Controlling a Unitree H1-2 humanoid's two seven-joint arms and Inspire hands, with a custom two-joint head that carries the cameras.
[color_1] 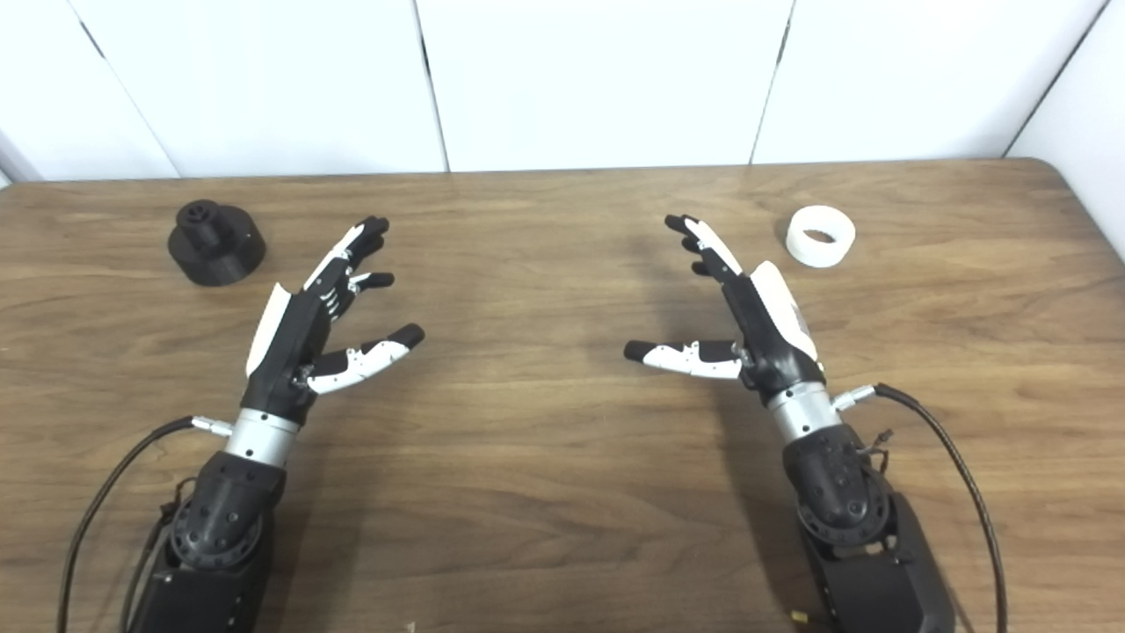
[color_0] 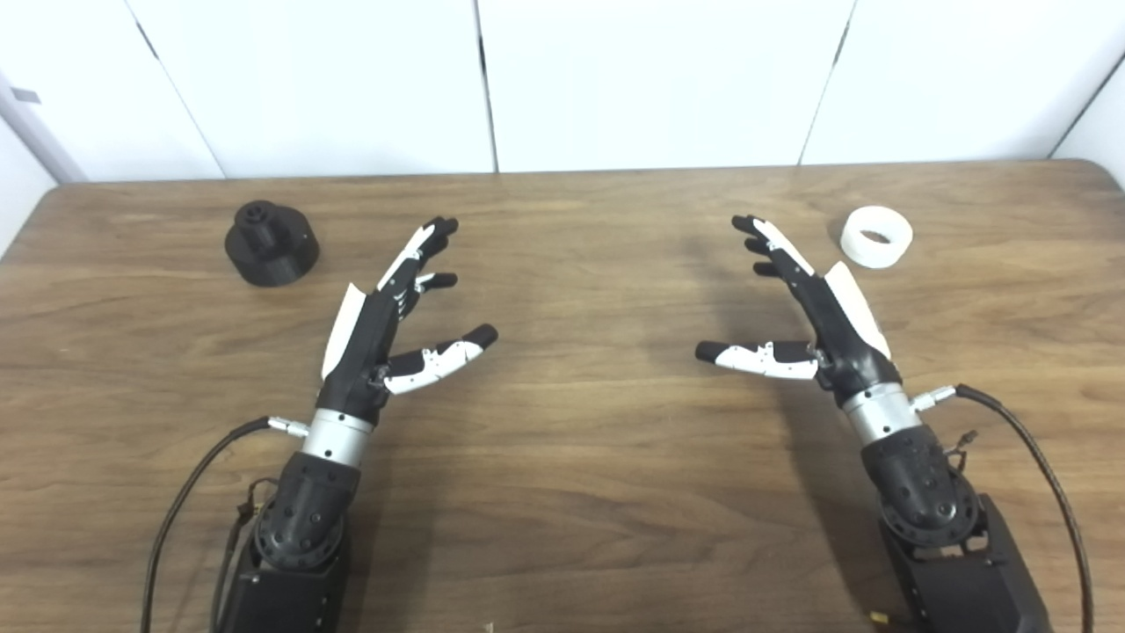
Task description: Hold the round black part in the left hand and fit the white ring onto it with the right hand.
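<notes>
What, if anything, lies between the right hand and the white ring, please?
Nothing: only bare wooden table separates the open right hand from the white ring, which sits just beyond and to the right of its fingertips. Both eye views show this.

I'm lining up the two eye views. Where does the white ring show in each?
Left eye view: white ring at upper right, beyond the right hand.
Right eye view: the ring at upper right, a little further left in the picture.
Shared landmark: the black part at upper left on the table.
</notes>
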